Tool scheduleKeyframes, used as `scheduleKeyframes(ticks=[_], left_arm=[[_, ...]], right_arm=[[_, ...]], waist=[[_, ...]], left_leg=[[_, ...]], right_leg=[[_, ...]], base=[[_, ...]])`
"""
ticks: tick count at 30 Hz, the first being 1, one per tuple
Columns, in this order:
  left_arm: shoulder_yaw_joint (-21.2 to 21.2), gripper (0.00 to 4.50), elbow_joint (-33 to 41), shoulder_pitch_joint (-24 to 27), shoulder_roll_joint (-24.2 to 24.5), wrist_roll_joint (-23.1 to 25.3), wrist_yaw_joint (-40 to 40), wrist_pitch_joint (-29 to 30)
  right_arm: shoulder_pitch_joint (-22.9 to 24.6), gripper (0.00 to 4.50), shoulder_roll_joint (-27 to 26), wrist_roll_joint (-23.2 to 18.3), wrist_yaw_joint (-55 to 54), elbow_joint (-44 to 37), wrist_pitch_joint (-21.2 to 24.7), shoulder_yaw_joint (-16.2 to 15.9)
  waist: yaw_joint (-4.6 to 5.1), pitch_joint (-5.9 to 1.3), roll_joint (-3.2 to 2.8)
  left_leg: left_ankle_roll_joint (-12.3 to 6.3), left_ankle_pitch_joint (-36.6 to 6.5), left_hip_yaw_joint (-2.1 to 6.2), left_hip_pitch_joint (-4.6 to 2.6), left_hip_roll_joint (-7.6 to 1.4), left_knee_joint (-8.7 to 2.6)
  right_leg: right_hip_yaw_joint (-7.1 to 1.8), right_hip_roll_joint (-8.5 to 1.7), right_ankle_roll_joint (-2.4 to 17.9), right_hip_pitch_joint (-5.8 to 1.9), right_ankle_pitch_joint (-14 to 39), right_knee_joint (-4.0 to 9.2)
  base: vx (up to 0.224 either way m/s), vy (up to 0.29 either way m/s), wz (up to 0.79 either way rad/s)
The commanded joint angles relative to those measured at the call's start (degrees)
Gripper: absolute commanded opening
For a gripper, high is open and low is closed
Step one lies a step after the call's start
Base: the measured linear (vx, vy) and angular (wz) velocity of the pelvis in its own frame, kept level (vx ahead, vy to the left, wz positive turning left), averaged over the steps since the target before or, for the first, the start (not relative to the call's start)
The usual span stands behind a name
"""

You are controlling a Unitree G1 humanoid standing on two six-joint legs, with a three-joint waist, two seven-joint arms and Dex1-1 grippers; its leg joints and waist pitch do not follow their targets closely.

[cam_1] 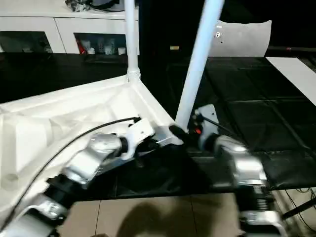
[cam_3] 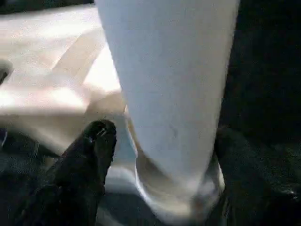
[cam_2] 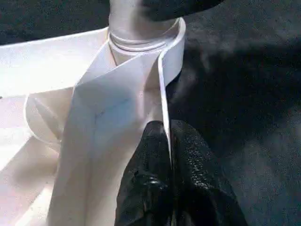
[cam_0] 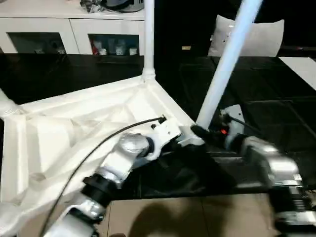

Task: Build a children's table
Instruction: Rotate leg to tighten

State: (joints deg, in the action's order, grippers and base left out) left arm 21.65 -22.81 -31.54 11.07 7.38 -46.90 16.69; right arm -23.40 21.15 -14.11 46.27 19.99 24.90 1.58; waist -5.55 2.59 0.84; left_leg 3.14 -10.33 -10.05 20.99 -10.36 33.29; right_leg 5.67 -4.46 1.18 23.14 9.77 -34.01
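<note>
The children's table top (cam_0: 74, 133) lies upside down in front of me on a black surface (cam_0: 276, 98), ribbed underside up, with its nearest corner pointing toward my right. One white leg (cam_0: 148, 34) stands upright in the round socket at the far corner. A second leg (cam_0: 224, 64) sits in the near corner socket and leans away to my right, its upper end running out past the top of the head views.

My left gripper (cam_2: 168, 155) has its jaws pressed together on the thin rim of the table top, just short of that near corner; in the left wrist view the white edge runs straight between my two black fingers (cam_2: 146, 183) up to the socket collar. My left forearm (cam_0: 118, 158) reaches across the underside, a black cable (cam_0: 98, 145) arching over it.

My right gripper (cam_3: 164, 160) is at the foot of the leaning leg, where it enters the socket. Its jaws stand apart, one black finger (cam_3: 89, 155) on each side of the leg; whether either touches it I cannot tell.

Beyond the black surface stands a white cabinet (cam_0: 69, 29) with glass doors, and a pale grey cushion (cam_0: 261, 34) rests behind the leaning leg. Tan floor (cam_0: 187, 217) shows at the near edge.
</note>
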Motion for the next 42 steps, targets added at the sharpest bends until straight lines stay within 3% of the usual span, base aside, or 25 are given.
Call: scheduleKeyframes(ticks=[1, 6, 13, 19, 25, 30, 36, 39, 40, 42], left_arm=[[1.72, 0.00, 0.25, -0.04, 1.60, 0.28, -3.95, -3.89], [4.38, 0.00, -0.05, 0.37, 7.26, -0.56, -13.56, -11.17], [6.32, 0.00, -1.04, 0.05, 12.11, -2.46, -24.75, -17.88], [6.73, 0.00, -1.56, -0.86, 12.61, -3.79, -28.15, -19.47], [6.55, 0.00, -2.54, -1.04, 11.92, -4.00, -28.68, -20.33], [6.23, 0.00, -2.78, -0.91, 11.72, -4.33, -28.88, -20.25], [3.31, 0.00, -1.15, 0.29, 9.47, -6.22, -24.16, -13.55], [1.09, 0.00, 1.15, 1.24, 6.73, -7.05, -18.50, -7.55], [-0.38, 0.00, 2.46, 1.76, 4.15, -7.57, -14.07, -3.76], [-1.01, 0.00, 2.96, 1.91, 2.79, -7.68, -11.86, -1.95]], right_arm=[[0.43, 3.95, 1.72, -0.43, 4.48, -2.10, -0.56, -1.14], [0.82, 3.95, 7.82, -0.34, 16.27, -2.10, -6.76, -3.75], [1.15, 3.48, 11.63, -3.45, 29.55, -2.51, -6.45, -6.45], [1.88, 2.87, 12.54, -4.64, 34.60, -3.94, -5.60, -8.92], [2.78, 2.46, 12.40, -5.36, 37.20, -5.47, -3.87, -10.72], [3.15, 2.14, 12.71, -5.83, 37.85, -5.94, -3.45, -10.91], [5.38, 2.06, 9.47, -8.71, 31.62, -10.17, 1.33, -8.05], [6.21, 2.05, 5.27, -6.87, 21.39, -11.36, 3.26, -6.60], [5.33, 2.04, 1.82, -4.43, 13.57, -8.27, 2.92, -5.42], [4.67, 2.04, -0.01, -3.60, 9.66, -6.56, 3.32, -4.61]], waist=[[-0.53, -3.43, 0.44], [-1.13, -3.42, 0.42], [-2.49, -3.39, 0.51], [-3.25, -3.47, 0.39], [-3.61, -3.42, 0.55], [-3.95, -3.52, 0.61], [-4.00, -3.45, 0.47], [-3.32, -3.01, 0.52], [-2.60, -2.76, 0.60], [-1.97, -2.77, 0.62]], left_leg=[[-3.59, -10.56, 0.93, -0.31, -2.95, -3.49], [-3.32, -11.58, 0.94, -0.56, -3.22, -3.52], [-3.31, -12.20, 0.82, -0.72, -3.48, -3.47], [-3.02, -11.97, 0.82, -0.76, -3.59, -3.46], [-2.32, -12.60, 0.86, -0.84, -3.54, -3.49], [-2.45, -11.55, 0.88, -0.79, -3.57, -3.44], [-2.05, -11.98, 0.89, -0.81, -3.61, -3.56], [-0.80, -14.65, 1.13, -0.87, -3.31, -3.85], [0.25, -16.99, 1.34, -1.12, -3.02, -3.92], [0.60, -18.08, 1.56, -1.23, -2.79, -3.87]], right_leg=[[-3.22, -4.76, 8.65, -3.43, 15.44, 4.59], [-3.24, -4.84, 9.48, -3.19, 15.47, 4.38], [-3.25, -4.92, 9.84, -3.13, 16.68, 4.23], [-3.30, -4.98, 10.49, -3.05, 15.76, 3.99], [-3.29, -5.05, 9.36, -3.01, 18.53, 4.28], [-3.31, -5.02, 9.25, -2.98, 17.51, 4.08], [-3.37, -5.05, 9.10, -2.97, 17.85, 4.21], [-3.14, -5.20, 7.73, -2.81, 24.12, 4.94], [-2.81, -5.34, 5.67, -2.69, 30.26, 5.71], [-2.46, -5.36, 4.25, -2.72, 33.33, 6.22]], base=[[0.000, 0.000, 0.00], [0.000, 0.000, 0.00], [0.000, 0.000, 0.00], [0.000, 0.000, 0.00], [0.000, 0.000, 0.00], [0.000, 0.000, 0.00], [0.000, 0.000, 0.00], [0.000, 0.000, 0.00], [0.000, 0.000, 0.00], [0.000, 0.000, 0.00]])
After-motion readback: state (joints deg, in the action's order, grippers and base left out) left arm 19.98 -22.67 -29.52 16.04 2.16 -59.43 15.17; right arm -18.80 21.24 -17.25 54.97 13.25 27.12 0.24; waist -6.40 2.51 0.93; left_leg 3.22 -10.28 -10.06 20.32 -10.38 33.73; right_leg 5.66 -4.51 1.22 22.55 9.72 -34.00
